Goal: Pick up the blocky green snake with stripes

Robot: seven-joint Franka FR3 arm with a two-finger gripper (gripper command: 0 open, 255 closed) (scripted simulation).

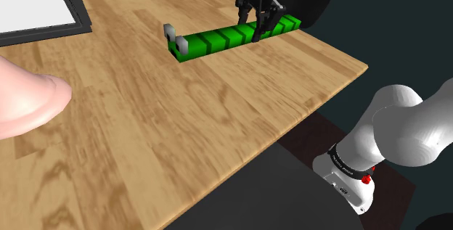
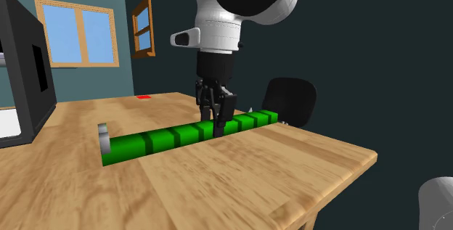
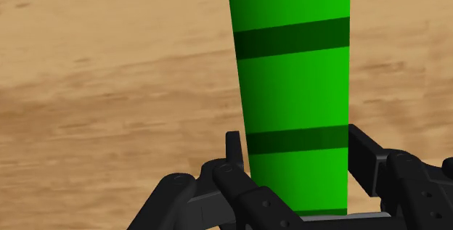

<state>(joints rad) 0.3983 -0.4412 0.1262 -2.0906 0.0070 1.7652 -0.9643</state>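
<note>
The wooden desk [image 1: 181, 141] has broad bare wood between the snake and its near edge and corner, while the edge beside the black chair [image 2: 290, 99] runs close by the snake's tail end. The blocky green snake [image 1: 218, 41] with darker stripes lies flat on the desk, its grey head [image 2: 104, 138] pointing toward the desk's middle. A dark-framed white panel [image 1: 43, 7] sits at the far corner, a pink rounded thing [image 1: 25, 101] lies near the shoulder view's left edge, and a small red thing [image 2: 143, 96] lies far back. The arm comes down from above with the hand upright over the snake's tail half; the gripper [image 1: 259, 31] straddles the body, its jaws open around it, with a gap still showing between the left finger and the snake.
</note>
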